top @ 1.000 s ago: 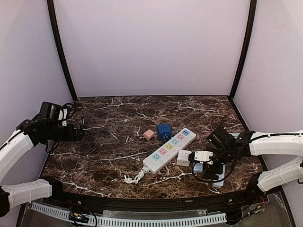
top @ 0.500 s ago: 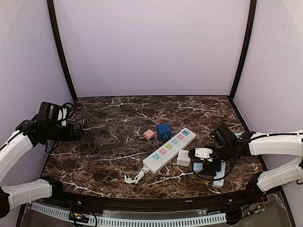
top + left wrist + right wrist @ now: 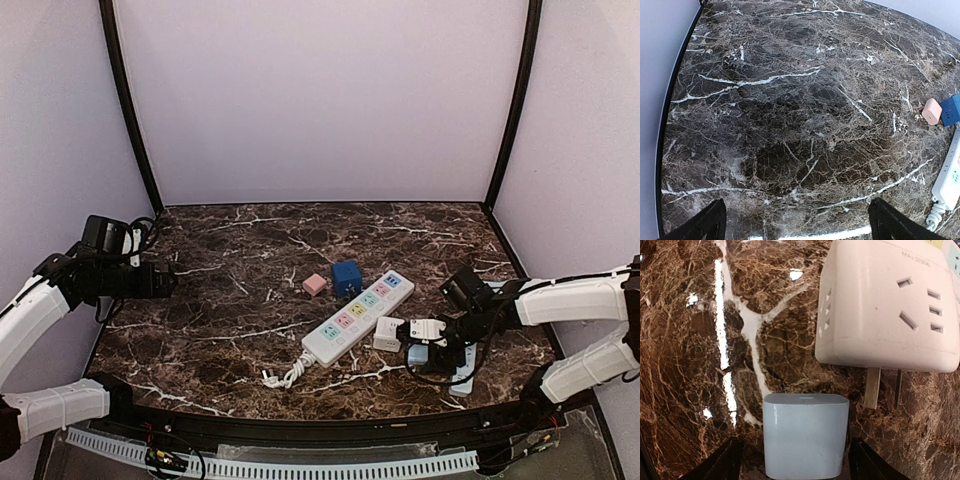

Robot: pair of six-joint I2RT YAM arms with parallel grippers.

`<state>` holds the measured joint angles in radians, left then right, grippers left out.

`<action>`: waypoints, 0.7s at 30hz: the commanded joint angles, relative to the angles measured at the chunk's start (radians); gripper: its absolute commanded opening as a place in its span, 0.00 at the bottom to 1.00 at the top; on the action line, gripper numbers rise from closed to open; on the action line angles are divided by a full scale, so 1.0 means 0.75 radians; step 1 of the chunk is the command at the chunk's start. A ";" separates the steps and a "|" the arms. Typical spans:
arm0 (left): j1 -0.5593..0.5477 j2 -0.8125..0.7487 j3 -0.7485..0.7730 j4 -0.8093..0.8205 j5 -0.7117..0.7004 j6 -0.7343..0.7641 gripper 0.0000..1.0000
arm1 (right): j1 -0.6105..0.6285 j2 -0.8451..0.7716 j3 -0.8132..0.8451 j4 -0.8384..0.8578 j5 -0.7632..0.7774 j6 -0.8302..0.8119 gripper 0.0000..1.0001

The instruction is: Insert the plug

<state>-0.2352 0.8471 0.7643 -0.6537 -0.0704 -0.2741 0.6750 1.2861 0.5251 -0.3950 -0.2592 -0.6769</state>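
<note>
A light blue plug stands on the marble between the open fingers of my right gripper, with a gap on each side. In the top view the right gripper sits low over this plug, partly hiding it. A white adapter with two bare prongs lies just beyond it. It lies beside the white power strip, which has pastel sockets. My left gripper is open and empty at the far left, and only its finger tips show in the left wrist view.
A dark blue cube plug and a small pink plug lie behind the strip. The strip's cord end curls at its near end. Another pale blue object lies under my right arm. Purple walls enclose the table.
My right gripper has shifted slightly and settled lower around the light blue plug. The left arm has not moved.
</note>
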 commanded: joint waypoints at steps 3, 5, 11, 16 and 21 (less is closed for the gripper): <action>-0.008 0.003 0.028 -0.036 -0.024 -0.006 1.00 | -0.012 0.000 -0.025 0.044 -0.040 -0.020 0.71; -0.008 0.005 0.028 -0.036 -0.025 -0.007 1.00 | -0.010 0.001 -0.032 0.057 -0.045 -0.016 0.69; -0.008 0.016 0.030 -0.037 -0.021 -0.007 1.00 | -0.010 0.007 -0.040 0.071 -0.037 -0.022 0.57; -0.008 0.024 0.032 -0.037 -0.018 -0.007 1.00 | -0.011 0.003 -0.048 0.080 -0.029 -0.022 0.48; -0.008 0.021 0.032 -0.037 -0.017 -0.005 1.00 | -0.010 0.002 -0.052 0.088 -0.017 -0.015 0.25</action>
<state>-0.2352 0.8650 0.7647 -0.6537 -0.0757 -0.2741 0.6731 1.2865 0.5037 -0.3447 -0.2771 -0.6876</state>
